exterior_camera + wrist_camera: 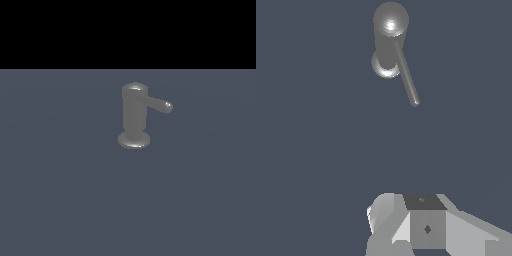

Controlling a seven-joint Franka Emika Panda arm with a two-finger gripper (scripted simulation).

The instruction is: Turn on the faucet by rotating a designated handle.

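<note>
We hang well off faucet (pixel 134 117), claw (pixel 423 227) touching nothing; open or clenched, cannot tell. Handle (pixel 407 80) juts sideways from faucet top, tip our way.

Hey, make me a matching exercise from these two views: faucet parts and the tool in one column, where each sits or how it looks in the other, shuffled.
Column one:
1. faucet cap
2. handle
3. flared base
4. tool

Column two:
A. rests wide and round on the grey floor
B. rounded top of the upright cylinder
C. seen only in the wrist view, well apart from the faucet
D. thin rod pointing toward the exterior view's right

Pairs: 1-B, 2-D, 3-A, 4-C
</note>
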